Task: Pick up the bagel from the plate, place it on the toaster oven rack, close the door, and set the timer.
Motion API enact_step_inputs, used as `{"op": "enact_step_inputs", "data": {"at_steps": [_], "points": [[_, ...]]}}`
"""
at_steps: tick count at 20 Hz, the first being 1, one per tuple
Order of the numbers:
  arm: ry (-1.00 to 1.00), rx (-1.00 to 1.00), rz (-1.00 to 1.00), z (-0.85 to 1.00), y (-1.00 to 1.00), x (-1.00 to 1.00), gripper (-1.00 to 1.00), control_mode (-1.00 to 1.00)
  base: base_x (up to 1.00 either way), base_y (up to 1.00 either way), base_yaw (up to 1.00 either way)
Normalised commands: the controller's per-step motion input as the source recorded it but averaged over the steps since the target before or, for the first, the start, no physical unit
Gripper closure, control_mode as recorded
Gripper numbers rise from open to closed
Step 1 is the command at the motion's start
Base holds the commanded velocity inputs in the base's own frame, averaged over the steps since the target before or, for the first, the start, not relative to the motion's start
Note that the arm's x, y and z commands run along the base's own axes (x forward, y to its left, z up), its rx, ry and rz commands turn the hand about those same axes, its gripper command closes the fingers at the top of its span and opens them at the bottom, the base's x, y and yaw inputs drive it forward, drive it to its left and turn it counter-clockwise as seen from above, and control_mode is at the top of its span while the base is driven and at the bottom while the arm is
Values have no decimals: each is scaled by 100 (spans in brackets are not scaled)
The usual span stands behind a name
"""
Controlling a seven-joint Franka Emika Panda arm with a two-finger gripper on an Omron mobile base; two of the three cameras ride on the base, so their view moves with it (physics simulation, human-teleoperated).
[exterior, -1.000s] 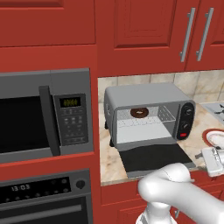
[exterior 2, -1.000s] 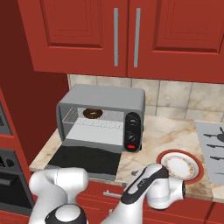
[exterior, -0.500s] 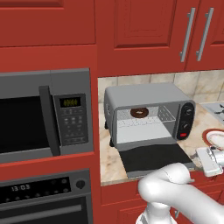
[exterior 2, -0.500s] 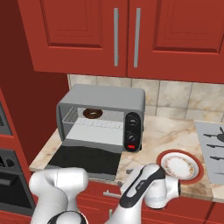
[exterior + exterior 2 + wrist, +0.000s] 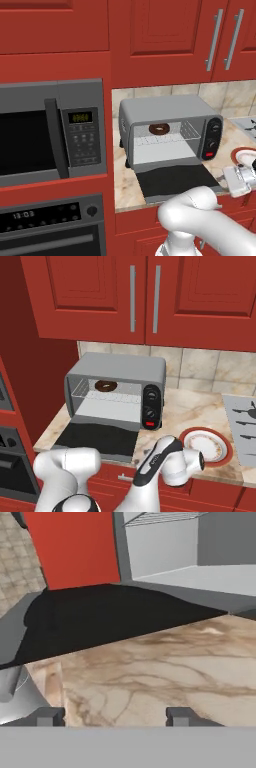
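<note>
The bagel point(image 5: 160, 129) point(image 5: 105, 386), a dark brown ring, lies on the toaster oven rack point(image 5: 150, 141) point(image 5: 114, 398) inside the grey toaster oven point(image 5: 165, 107) point(image 5: 120, 367). The door point(image 5: 175, 180) point(image 5: 97, 438) point(image 5: 100, 622) hangs open, lying flat over the counter. To the right, the red-rimmed plate point(image 5: 243, 152) point(image 5: 206, 445) has nothing on it. My hand point(image 5: 240, 179) sits low at the counter's front edge, between door and plate. In the hand view my gripper point(image 5: 115, 717) is open over marble with nothing between its fingertips point(image 5: 50, 716), facing the door's edge and the oven's inside.
A built-in microwave point(image 5: 50, 132) fills the wall left of the counter, with an oven point(image 5: 50, 220) below it. Red cabinets point(image 5: 145, 296) hang overhead. A stovetop point(image 5: 242, 428) borders the counter on the right. Bare marble point(image 5: 185, 411) lies between toaster oven and plate.
My hand has shifted only slightly near the plate at the counter's front edge. Bagel, door and plate have stayed where they were.
</note>
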Motion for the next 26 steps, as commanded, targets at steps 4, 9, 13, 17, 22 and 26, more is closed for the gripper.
{"op": "enact_step_inputs", "data": {"at_steps": [4, 9, 13, 17, 22, 26], "points": [[5, 0, 0, -70, 75, -24, -100, -100, 0, 0, 0], [0, 13, 1, -17, 83, -76, -100, -100, 0, 0, 0], [0, 16, 2, -1, 100, -67, -100, -100, 0, 0, 0], [0, 18, 0, 0, 100, -31, -100, -100, 0, 0, 0], [0, 21, 0, 0, 100, -16, -100, -100, 0, 0, 0], [0, 24, 0, 3, 100, -7, -100, -100, 0, 0, 0]]}}
